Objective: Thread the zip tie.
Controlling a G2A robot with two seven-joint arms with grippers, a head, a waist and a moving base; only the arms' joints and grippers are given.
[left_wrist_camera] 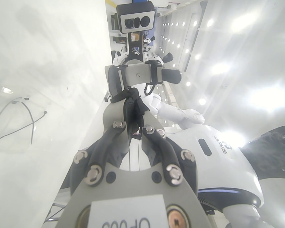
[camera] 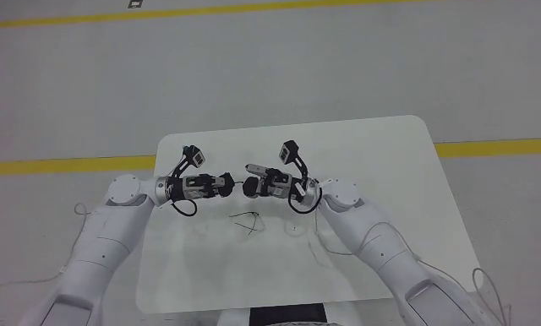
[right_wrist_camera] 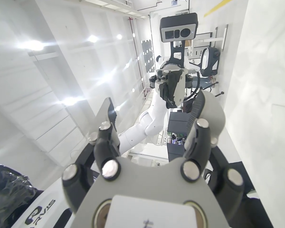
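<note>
Found zip ties point(camera: 249, 218) lying loose on the white desk point(camera: 380, 157).
Noted thin dark ties crossed over one another, lying flat, nearer the robot than left end effector point(camera: 228, 183) and right end effector point(camera: 250, 180), touching neither. Recorded left end effector clenched, fingers pressed together; could not tell whether anything was pinched. Recorded right end effector released, fingers spread wide, facing the left one close by.

A white table point(camera: 397, 165) sits low centre on grey floor point(camera: 296, 64). Two yellow lines point(camera: 254, 8) cross the frame; a small dark marker point(camera: 135, 3) lies upper left.
</note>
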